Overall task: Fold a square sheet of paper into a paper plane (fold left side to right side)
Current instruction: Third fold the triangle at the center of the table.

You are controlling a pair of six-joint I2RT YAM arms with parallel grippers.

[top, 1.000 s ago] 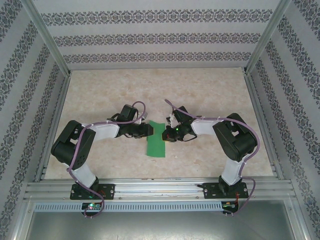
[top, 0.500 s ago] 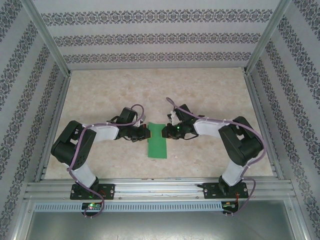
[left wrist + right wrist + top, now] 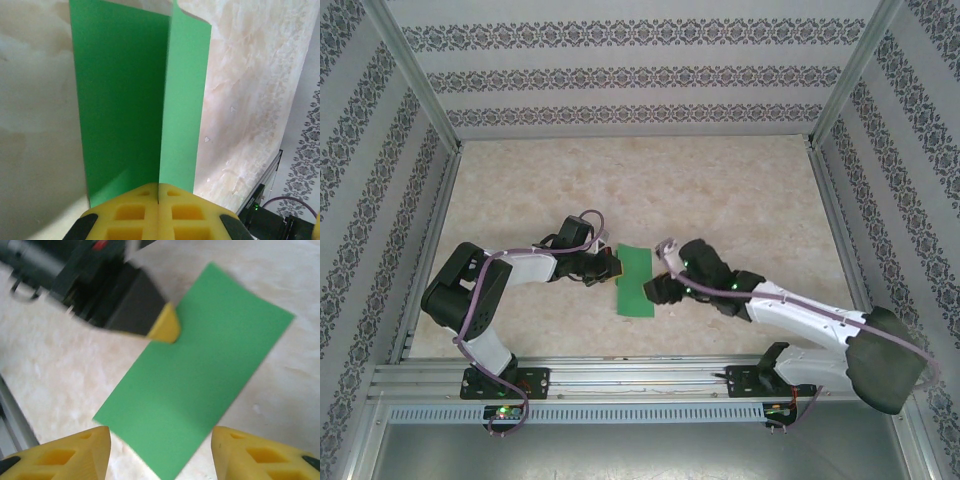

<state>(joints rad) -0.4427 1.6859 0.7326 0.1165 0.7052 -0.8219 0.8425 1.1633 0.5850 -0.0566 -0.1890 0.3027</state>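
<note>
Left tool (image 3: 609, 266) clamped shut on the left edge of the square sheet of paper (image 3: 635, 282), probably pinning the fold. Right tool (image 3: 656, 290) jaws apart, empty, at its right edge. Paper lies folded narrow, mid-counter (image 3: 740, 200).

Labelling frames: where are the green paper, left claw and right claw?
green paper (image 3: 632, 278), top external view, sheet's middle.
left claw (image 3: 158, 190), left wrist view, seam between shut fingertips.
right claw (image 3: 159, 436), right wrist view, midway between open fingertips.

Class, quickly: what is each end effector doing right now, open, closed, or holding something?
Left end effector: closed, pinching the green sheet at its edge.
Right end effector: open, holding nothing.
</note>
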